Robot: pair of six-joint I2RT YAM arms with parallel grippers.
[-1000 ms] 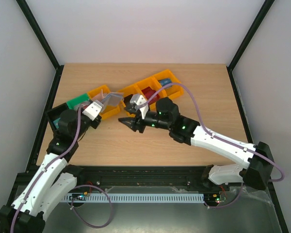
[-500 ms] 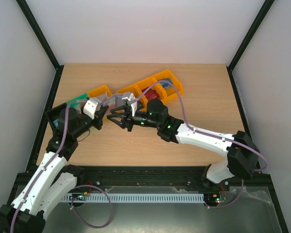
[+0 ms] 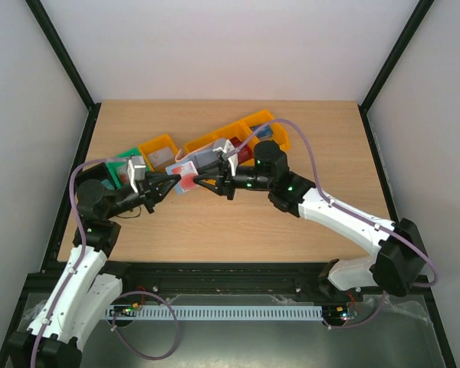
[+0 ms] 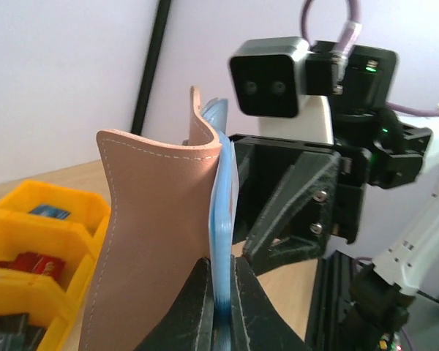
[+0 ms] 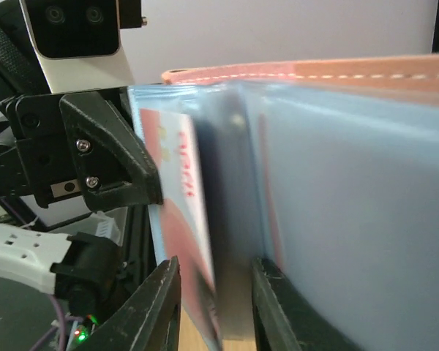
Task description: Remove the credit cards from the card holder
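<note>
Wooden tabletop (image 3: 215, 230) below, we see the card holder (image 4: 154, 219) held aloft where both arms now meet: left fingers (image 4: 194, 303) pinch its lower edge; right fingers (image 5: 155, 311), wide a second ago, narrowly straddle a red card (image 5: 186, 219), grip uncertain.

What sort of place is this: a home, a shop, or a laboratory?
Probably a robotics laboratory cell: a left arm and a right arm bolted at a wooden table, white walls in a black frame, orange bins.
</note>
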